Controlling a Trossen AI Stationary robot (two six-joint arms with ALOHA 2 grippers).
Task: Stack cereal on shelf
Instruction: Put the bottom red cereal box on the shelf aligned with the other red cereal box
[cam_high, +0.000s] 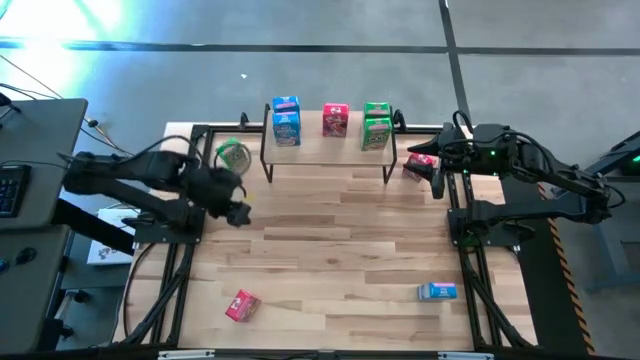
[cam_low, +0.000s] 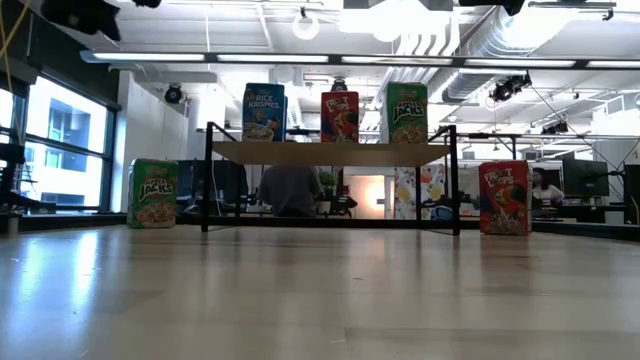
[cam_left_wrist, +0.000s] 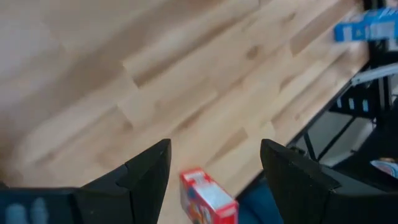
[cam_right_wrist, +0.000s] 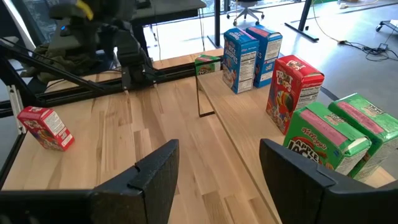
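Observation:
The shelf (cam_high: 330, 150) stands at the table's far side with cereal boxes upright on its board: two blue (cam_high: 286, 121), one pink-red (cam_high: 335, 120), two green (cam_high: 377, 127). A green box (cam_high: 232, 153) stands on the table left of the shelf and a pink-red one (cam_high: 420, 165) right of it. Another pink-red box (cam_high: 242, 305) lies near the near-left edge and a blue box (cam_high: 437, 291) near the right edge. My left gripper (cam_high: 238, 212) hangs open above the table's left part. My right gripper (cam_high: 438, 180) is open beside the shelf's right end.
Black frame rails (cam_high: 185, 260) run along both sides of the table. A stretch of bare planks (cam_high: 340, 250) lies between the shelf and the two near boxes. In the low view a person (cam_low: 290, 188) sits beyond the shelf.

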